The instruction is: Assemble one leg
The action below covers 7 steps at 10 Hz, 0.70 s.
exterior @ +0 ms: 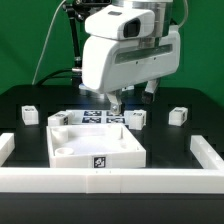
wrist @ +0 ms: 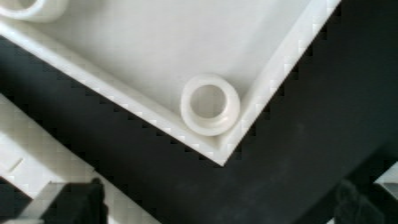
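Several small white legs stand on the black table: one (exterior: 30, 113) at the exterior view's left, one (exterior: 57, 119) by the panel's back left corner, one (exterior: 136, 118) by its back right corner, and one (exterior: 178, 115) further right. My gripper (exterior: 115, 102) hangs over the front right corner of the large white square panel (exterior: 95, 143), just left of the nearest leg. In the wrist view my gripper (wrist: 222, 208) is open and empty, its dark fingers (wrist: 71, 205) wide apart. Below it is the panel's corner with a round hole (wrist: 210, 103). No leg shows in the wrist view.
The marker board (exterior: 97, 117) lies behind the panel. A low white wall runs along the table's front (exterior: 110, 181) and up both sides (exterior: 207, 155). The panel carries a tag on its front wall (exterior: 100, 160).
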Tool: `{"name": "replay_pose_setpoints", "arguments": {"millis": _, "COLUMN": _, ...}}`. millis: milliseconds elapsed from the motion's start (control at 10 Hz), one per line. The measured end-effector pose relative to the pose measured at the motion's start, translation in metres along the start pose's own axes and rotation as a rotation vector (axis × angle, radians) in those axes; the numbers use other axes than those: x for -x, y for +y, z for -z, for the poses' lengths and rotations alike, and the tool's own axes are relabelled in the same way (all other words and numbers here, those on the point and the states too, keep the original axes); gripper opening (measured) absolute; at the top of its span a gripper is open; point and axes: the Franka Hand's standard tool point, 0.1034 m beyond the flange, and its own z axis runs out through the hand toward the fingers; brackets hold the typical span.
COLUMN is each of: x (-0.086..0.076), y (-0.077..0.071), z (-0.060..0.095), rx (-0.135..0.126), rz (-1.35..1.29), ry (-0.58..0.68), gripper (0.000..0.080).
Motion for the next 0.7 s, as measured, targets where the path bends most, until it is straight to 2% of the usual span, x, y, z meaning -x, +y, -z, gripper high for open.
{"name": "replay_pose_setpoints", "arguments": {"millis": 600, "x": 0.0006, "y": -0.0005, "z": -0.0010, "rx": -0.002, "rz": 0.001, "ry": -0.002, "gripper": 0.0649}}
{"name": "replay_pose_setpoints", "arguments": {"millis": 700, "x": 0.0053, "y": -0.0029, "z": -0.0061, "rx": 0.018, "rz": 0.059, "ry": 0.022, "gripper": 0.0649}}
